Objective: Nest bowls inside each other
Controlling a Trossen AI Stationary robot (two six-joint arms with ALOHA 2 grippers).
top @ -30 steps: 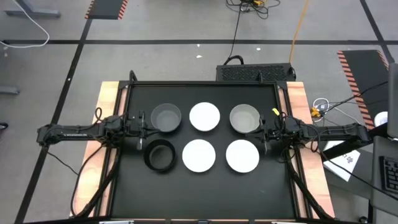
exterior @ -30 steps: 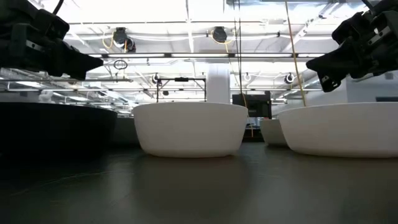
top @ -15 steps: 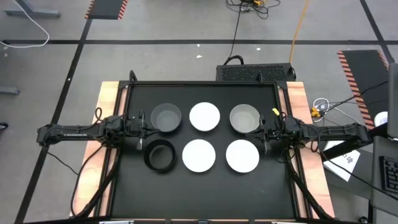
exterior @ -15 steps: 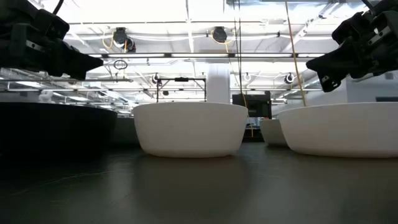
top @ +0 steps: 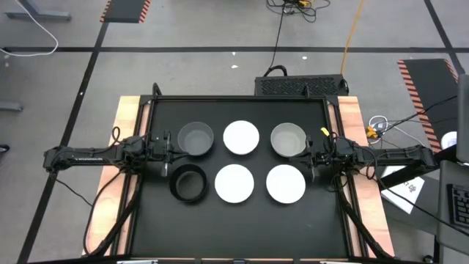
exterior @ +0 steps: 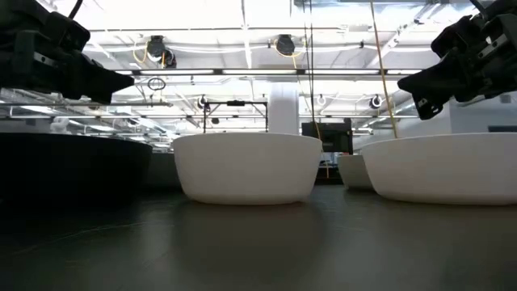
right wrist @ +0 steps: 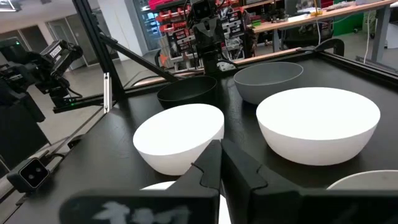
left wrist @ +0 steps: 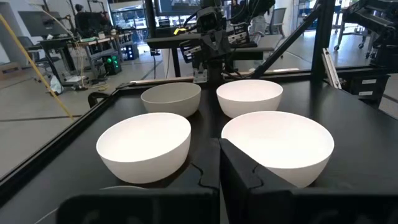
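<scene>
Six bowls stand upright on their bases in two rows on the black table. The far row holds a grey bowl (top: 196,138), a white bowl (top: 241,138) and a grey bowl with a pale inside (top: 288,139). The near row holds the black bowl (top: 188,182) and two white bowls (top: 234,183) (top: 286,183). My left gripper (top: 168,155) (left wrist: 219,167) hovers shut at the table's left side, between the grey and black bowls. My right gripper (top: 311,158) (right wrist: 221,163) hovers shut at the right side, between the pale-inside grey bowl and a white one. Neither touches a bowl.
Wooden strips (top: 126,125) border the black table top (top: 242,220) on the left and right. There is bare table along the near edge. A black box (top: 300,86) sits beyond the far edge. Cables lie on the floor around.
</scene>
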